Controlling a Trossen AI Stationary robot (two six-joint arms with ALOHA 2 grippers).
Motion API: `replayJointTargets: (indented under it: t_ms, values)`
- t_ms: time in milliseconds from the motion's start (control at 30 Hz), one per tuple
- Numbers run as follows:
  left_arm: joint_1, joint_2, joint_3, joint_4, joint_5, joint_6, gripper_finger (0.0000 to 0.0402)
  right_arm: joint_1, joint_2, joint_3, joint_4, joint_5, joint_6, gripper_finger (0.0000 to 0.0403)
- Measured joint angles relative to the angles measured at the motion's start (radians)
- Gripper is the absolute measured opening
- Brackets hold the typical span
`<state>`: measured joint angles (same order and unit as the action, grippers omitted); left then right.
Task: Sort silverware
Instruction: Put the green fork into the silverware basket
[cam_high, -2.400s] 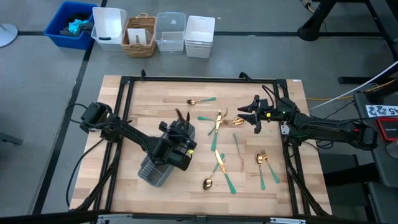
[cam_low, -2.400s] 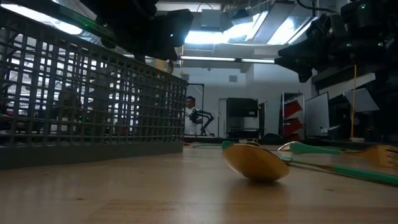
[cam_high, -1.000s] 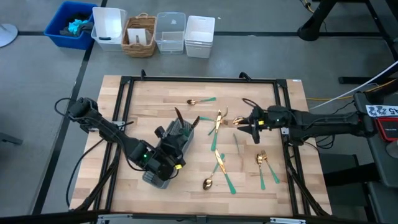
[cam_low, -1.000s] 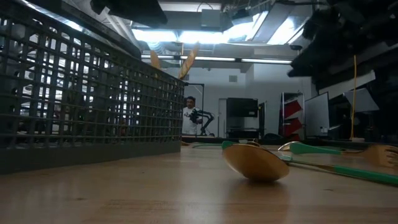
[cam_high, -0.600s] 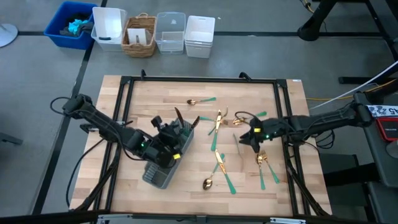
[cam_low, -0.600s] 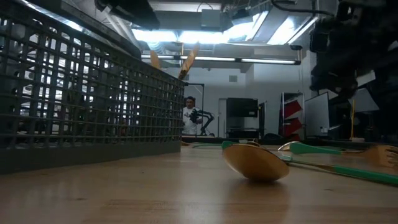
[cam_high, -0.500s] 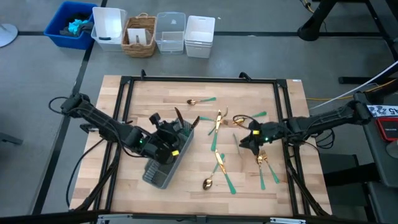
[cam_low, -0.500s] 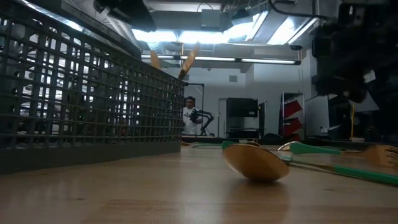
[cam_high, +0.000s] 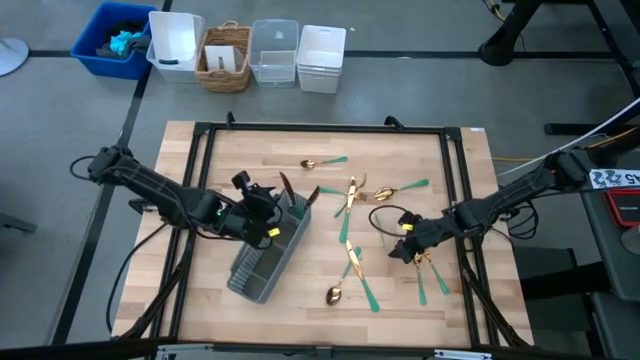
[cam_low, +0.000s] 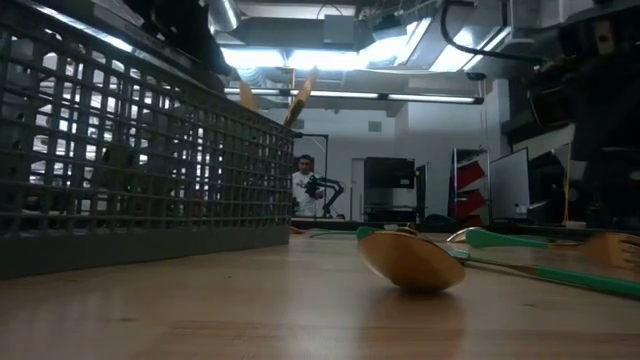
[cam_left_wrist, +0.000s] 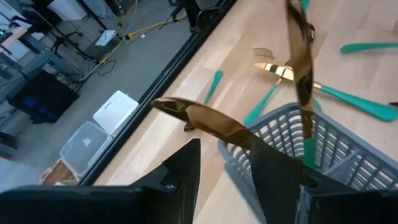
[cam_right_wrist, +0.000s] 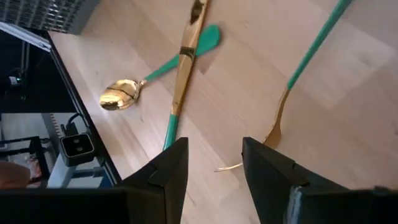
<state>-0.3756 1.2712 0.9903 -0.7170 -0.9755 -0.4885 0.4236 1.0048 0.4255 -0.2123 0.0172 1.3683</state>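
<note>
Table (cam_high: 230, 150), caddy (cam_high: 262, 262), loose silverware (cam_high: 352, 262) right of it.
Left gripper (cam_high: 262, 211) over the caddy's far end, fingers apart, empty; right gripper (cam_high: 400, 247) low beside a fork (cam_high: 419, 262), fingers part open, empty. Two pieces stand in the caddy.

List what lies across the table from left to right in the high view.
Left gripper → grey caddy → spoon nearest the front edge → right gripper → two forks by the right rail.
</note>
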Motion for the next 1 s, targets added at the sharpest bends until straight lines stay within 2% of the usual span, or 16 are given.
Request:
replayJointTargets:
  t_ms: [300,767,1000]
  values:
    - [0.003,-0.071,-0.038,-0.003,0.002,-0.001,0.0129,0.029,0.085,0.000,0.001,0.014,0.120,0.0152]
    - [0.002,-0.074,-0.038,0.008,0.023,-0.008,0.0129,0.029,0.179,0.000,0.008,0.007,0.147,0.0152]
    - [0.003,-0.074,-0.038,0.013,0.023,0.007,0.0129,0.029,0.269,0.032,0.018,0.006,0.143,0.0152]
